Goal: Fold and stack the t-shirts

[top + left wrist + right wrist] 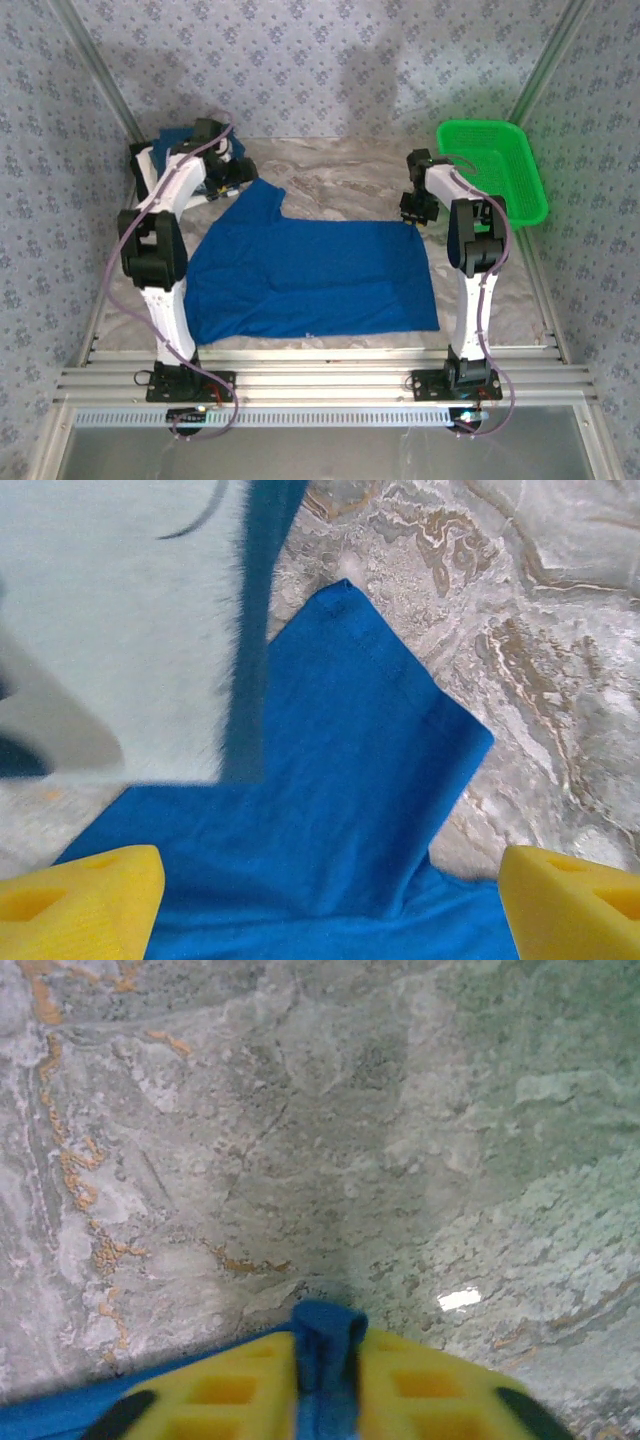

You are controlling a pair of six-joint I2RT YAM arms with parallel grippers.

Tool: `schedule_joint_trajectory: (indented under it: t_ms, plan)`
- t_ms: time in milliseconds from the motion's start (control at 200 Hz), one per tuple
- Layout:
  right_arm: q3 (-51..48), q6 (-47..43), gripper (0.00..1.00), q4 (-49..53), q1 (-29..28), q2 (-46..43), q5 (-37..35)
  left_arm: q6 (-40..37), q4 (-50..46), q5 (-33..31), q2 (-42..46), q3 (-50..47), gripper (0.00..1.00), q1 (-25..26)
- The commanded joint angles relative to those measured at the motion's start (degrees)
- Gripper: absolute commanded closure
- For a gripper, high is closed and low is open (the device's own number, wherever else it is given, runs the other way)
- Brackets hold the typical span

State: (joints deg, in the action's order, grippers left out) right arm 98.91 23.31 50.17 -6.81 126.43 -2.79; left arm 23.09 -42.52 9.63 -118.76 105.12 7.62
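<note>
A royal-blue t-shirt (310,270) lies spread flat, plain side up, in the middle of the marble-patterned table (340,175). My right gripper (415,212) is at its far right corner, and in the right wrist view the right gripper (325,1360) is shut on a bunched fold of blue cloth (326,1335). My left gripper (235,178) hovers over the far left sleeve (370,730), and in the left wrist view the left gripper (330,890) is open with its yellow fingers (90,895) wide apart. A navy tee (172,140) with a white panel (110,630) lies at the back left.
A green mesh basket (495,165) stands at the back right, close to the right arm. Patterned walls close in the table on three sides. The metal rail (320,380) with both arm bases runs along the near edge.
</note>
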Motion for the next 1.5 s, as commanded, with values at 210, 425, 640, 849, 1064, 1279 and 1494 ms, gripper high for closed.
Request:
schedule_joint_trajectory:
  t_ms: [210, 425, 640, 849, 1064, 1279, 1494]
  plan:
    - [-4.9, 1.3, 1.00, -1.5, 0.0, -4.6, -1.6, -4.6, -10.8, -6.2, -18.7, 26.6, 0.16, 3.5]
    - [-8.7, 1.9, 1.00, -2.7, 0.0, -7.8, -0.5, -3.7, -9.2, -6.6, -24.8, 31.1, 0.20, 4.3]
    - [-9.7, 1.8, 1.00, -3.0, -0.2, -9.1, 0.3, -2.2, -9.5, -10.6, -30.0, 35.7, 0.25, 4.9]
    - [-10.5, 1.6, 1.00, -2.9, -0.2, -10.5, 0.9, -1.2, -11.3, -13.4, -34.7, 41.6, 0.29, 5.1]
    - [-11.9, 1.2, 1.00, -3.3, -0.5, -11.8, 1.6, -0.2, -14.1, -18.3, -37.7, 44.6, 0.40, 5.1]
    - [-13.0, 1.0, 1.00, -2.9, -0.5, -13.1, 2.5, -0.4, -14.0, -15.9, -38.8, 45.7, 0.57, 5.2]
    - [-13.4, 0.9, 1.00, -4.1, -0.5, -13.8, 2.9, -0.5, -14.8, -15.8, -38.0, 46.3, 0.91, 5.2]
